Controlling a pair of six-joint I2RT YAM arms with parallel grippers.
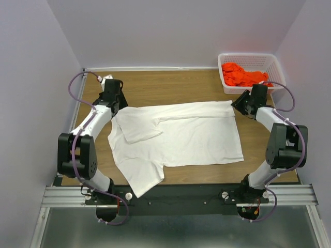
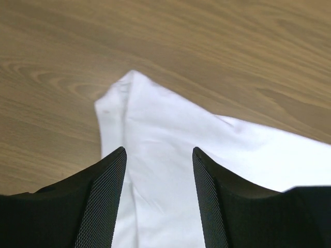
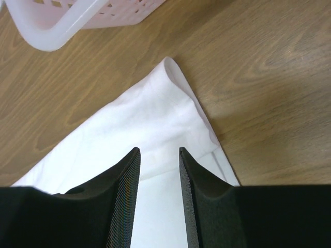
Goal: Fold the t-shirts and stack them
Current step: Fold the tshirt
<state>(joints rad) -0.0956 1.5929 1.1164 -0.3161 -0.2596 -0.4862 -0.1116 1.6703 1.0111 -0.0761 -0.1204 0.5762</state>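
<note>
White shirt [image 1: 181,137] lies spread mid-table [image 1: 170,85], bare wood beyond its far edge. Left gripper [image 2: 159,151] gapes over its far-left corner, right gripper [image 3: 159,150] part-open over the far-right corner; both empty. Orange shirt [image 1: 240,75] sits in the basket [image 1: 248,56].

fingers [image 2: 101,206]: we see two dark pads standing apart, lower frame
white t-shirt [image 2: 170,155]: we see its corner pointing upper left, flat under the gap
table [image 2: 207,46]: wood grain, upper frame

White basket [image 1: 245,55], wooden table [image 1: 170,85]
</note>
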